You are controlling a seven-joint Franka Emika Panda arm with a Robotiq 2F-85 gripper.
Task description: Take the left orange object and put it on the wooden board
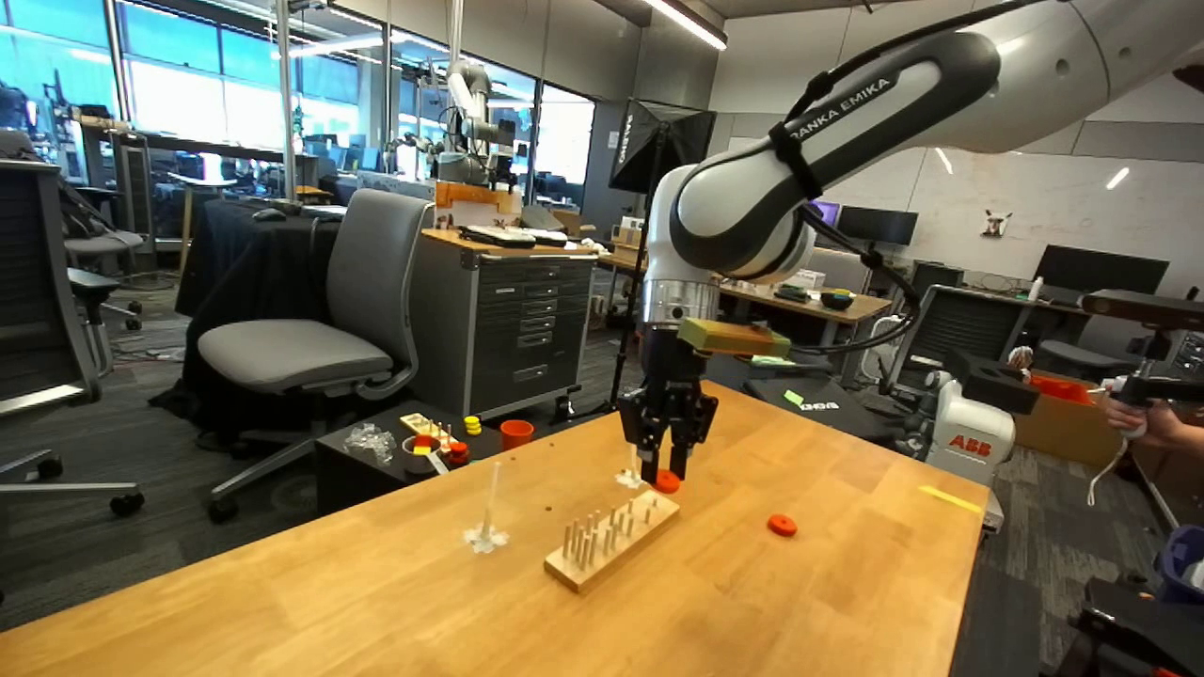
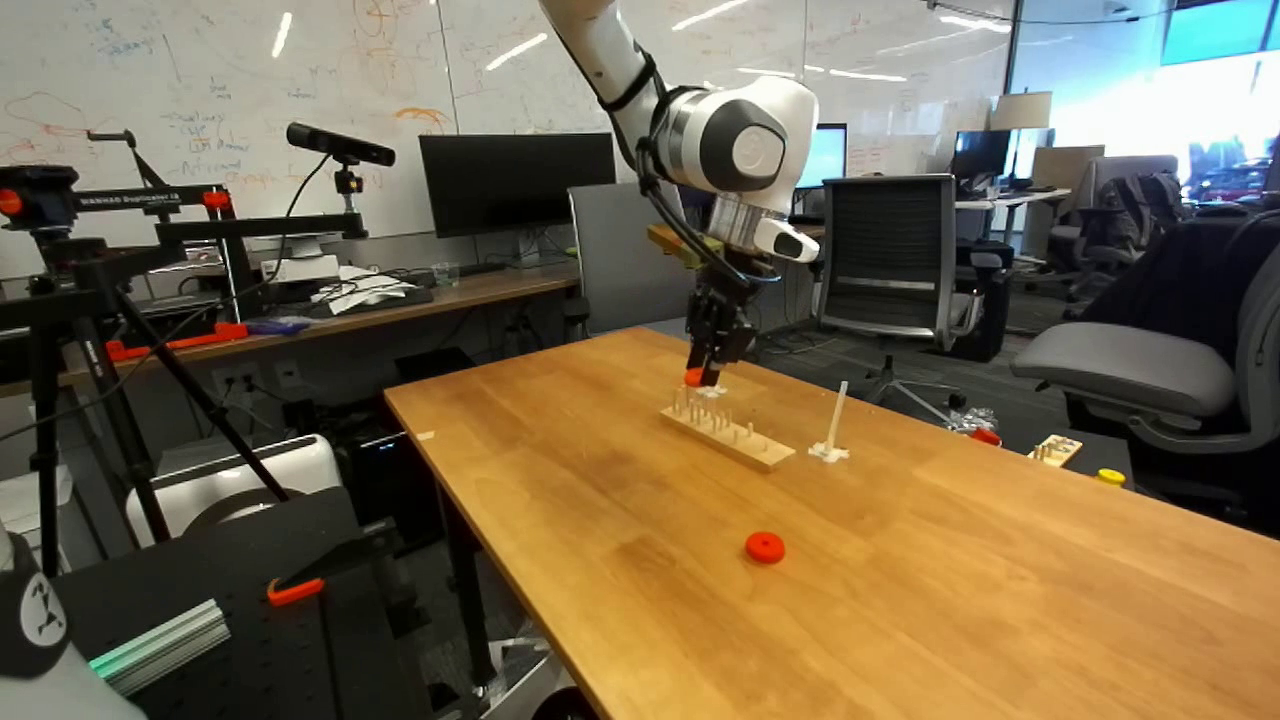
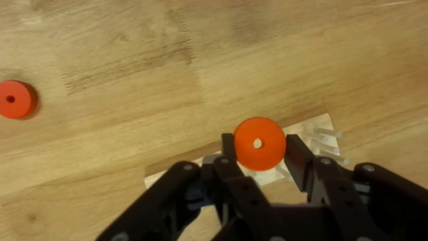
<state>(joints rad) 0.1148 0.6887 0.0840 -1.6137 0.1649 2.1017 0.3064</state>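
The left orange object (image 1: 667, 481) is a small round orange-red disc with a centre hole. My gripper (image 3: 258, 144) is shut on it, one finger against each side, in the wrist view. In both exterior views the gripper (image 2: 704, 378) holds the disc (image 2: 693, 377) above the table at the far end of the wooden board. The wooden board (image 1: 623, 549) is pale and narrow with several thin upright pegs. It also shows in an exterior view (image 2: 728, 444). In the wrist view the board (image 3: 297, 130) lies below the disc, partly hidden by disc and fingers.
A second orange-red disc (image 1: 782, 525) lies on the tabletop, also in the wrist view (image 3: 16, 99). A thin upright rod (image 1: 490, 503) is fixed to the table beside the board. Another rod (image 1: 633, 463) stands behind the gripper. A black low table (image 1: 367, 470) holds cups and another pegboard.
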